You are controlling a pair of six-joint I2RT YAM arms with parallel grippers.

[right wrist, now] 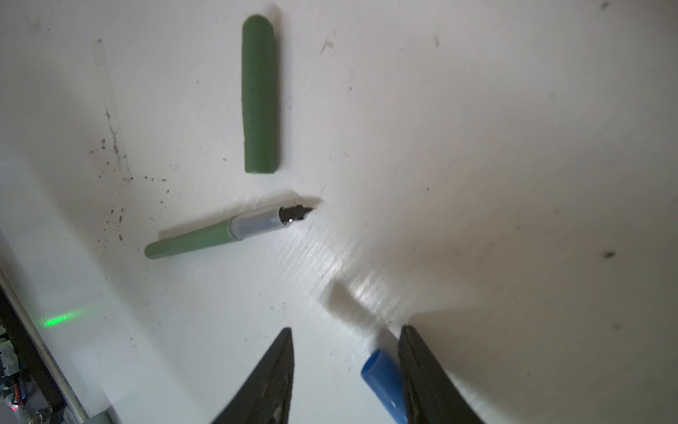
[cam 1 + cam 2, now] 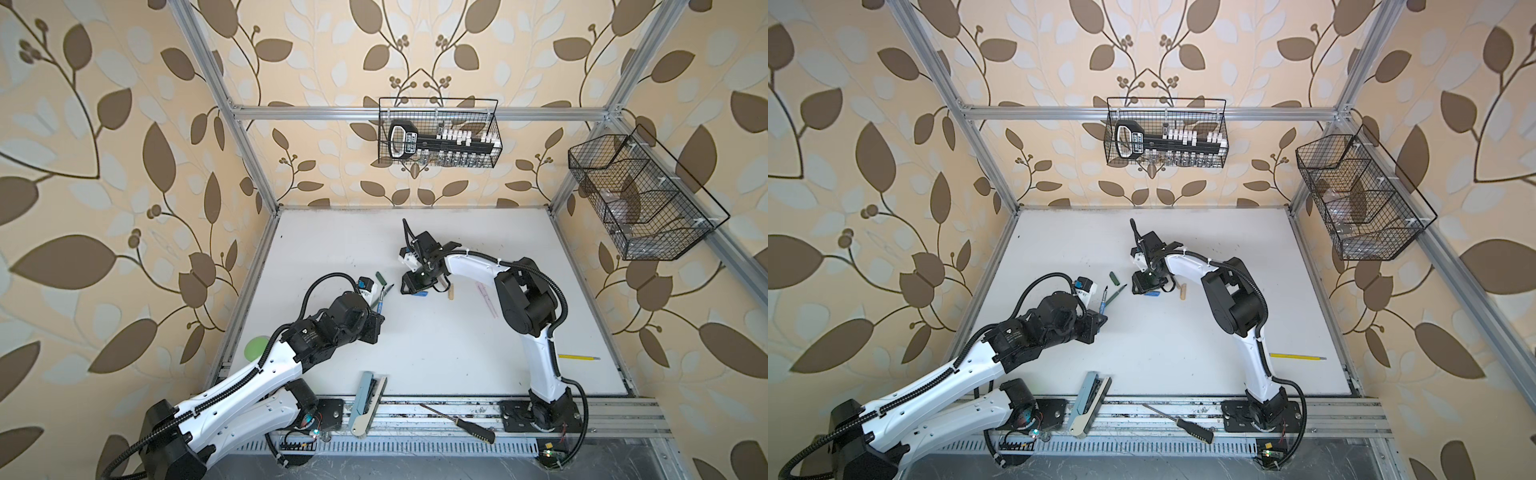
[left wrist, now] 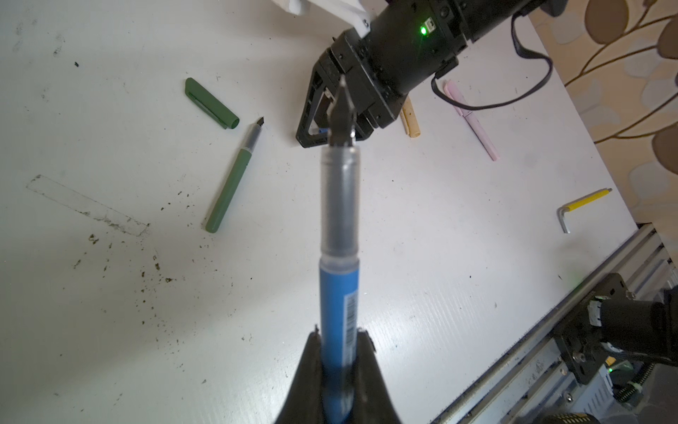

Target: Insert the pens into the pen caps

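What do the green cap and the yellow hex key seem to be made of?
Green cap: probably plastic, matte and opaque, with a moulded clip along its side.
Yellow hex key: likely steel, bare grey at the bent end; the long arm is yellow, coating or sleeve, I cannot tell.
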